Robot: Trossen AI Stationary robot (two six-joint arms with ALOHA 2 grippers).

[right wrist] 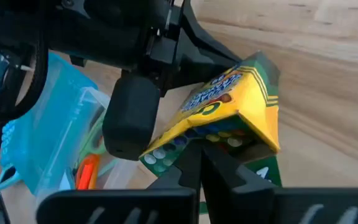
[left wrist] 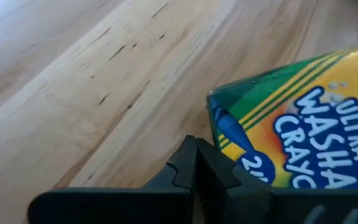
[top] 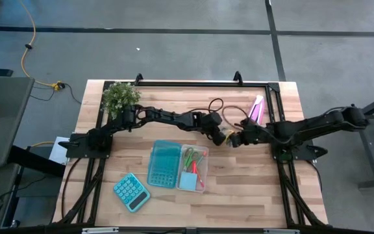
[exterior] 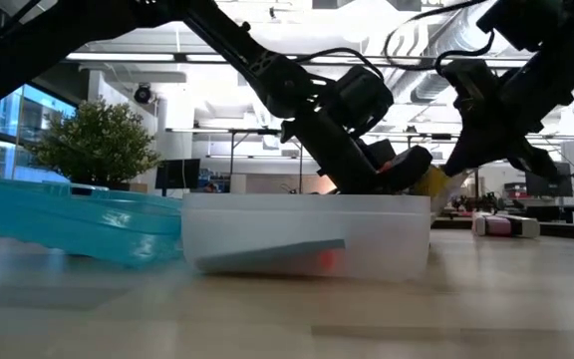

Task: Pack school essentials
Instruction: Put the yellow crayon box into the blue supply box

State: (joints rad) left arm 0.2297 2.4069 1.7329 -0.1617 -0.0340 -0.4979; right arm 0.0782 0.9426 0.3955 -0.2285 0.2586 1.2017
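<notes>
The crayon box (right wrist: 229, 106) is held above the worktop (top: 252, 188) between the two arms, at about one o'clock from the clear case (top: 193, 168). The left fingers (top: 221, 137) are seen closed beside it, the right fingers (top: 234, 140) closed against its end (whether either truly grips cannot be told). Its long axis runs across toward both; both lie equally near.

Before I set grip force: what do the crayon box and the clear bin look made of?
Crayon box: likely thin glossy printed cardboard, with folded edges and a creased flap. Clear bin: seemingly translucent frosted plastic; its contents show blurrily through the wall.
</notes>
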